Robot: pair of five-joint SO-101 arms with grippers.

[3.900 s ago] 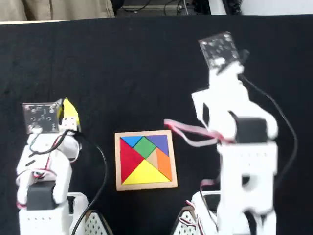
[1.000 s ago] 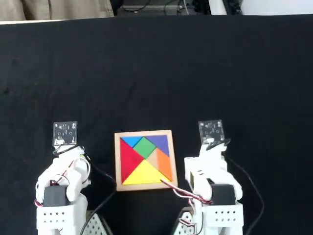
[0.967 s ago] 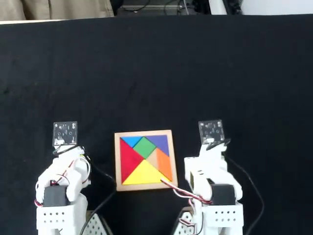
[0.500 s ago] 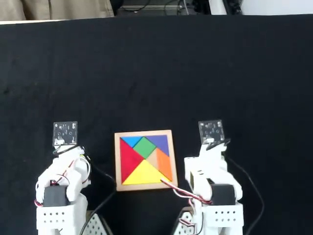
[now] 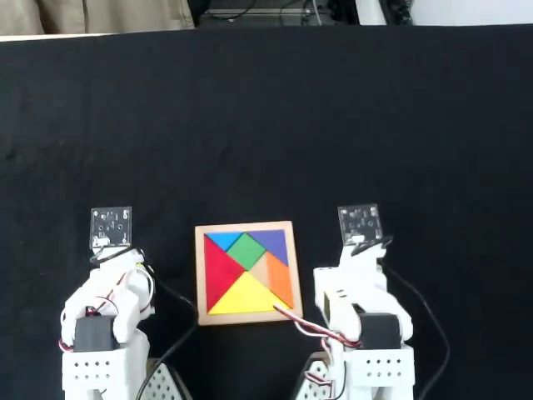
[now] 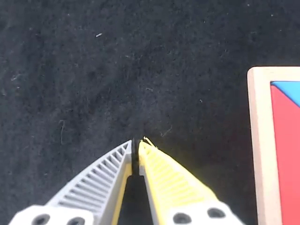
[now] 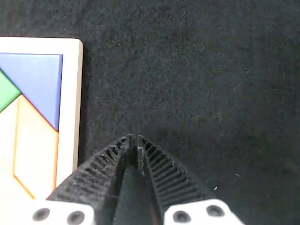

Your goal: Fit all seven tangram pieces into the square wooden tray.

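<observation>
The square wooden tray [image 5: 200, 275] lies near the table's front between the two arms, holding several coloured tangram pieces: blue [image 5: 221, 240], green [image 5: 246, 250], purple [image 5: 273, 242], red [image 5: 216, 272], yellow [image 5: 245, 295], orange [image 5: 281, 280] and a tan one [image 5: 261, 269]. They lie flat and cover the tray's inside. My left gripper [image 6: 137, 146] is shut and holds nothing, over bare cloth beside the tray's edge [image 6: 259, 140]. My right gripper [image 7: 134, 142] is shut and holds nothing, over cloth beside the tray's other edge [image 7: 71, 103].
Both arms are folded back at the table's front edge, the left arm [image 5: 104, 308] and the right arm [image 5: 362, 308] flanking the tray. Black cloth [image 5: 266, 125] covers the whole table. Cables [image 5: 308, 329] run near the tray's front right corner.
Since 3.9 s ago both arms have drawn back from raised, extended poses to folded poses beside the tray. Over the last second nothing has moved.
</observation>
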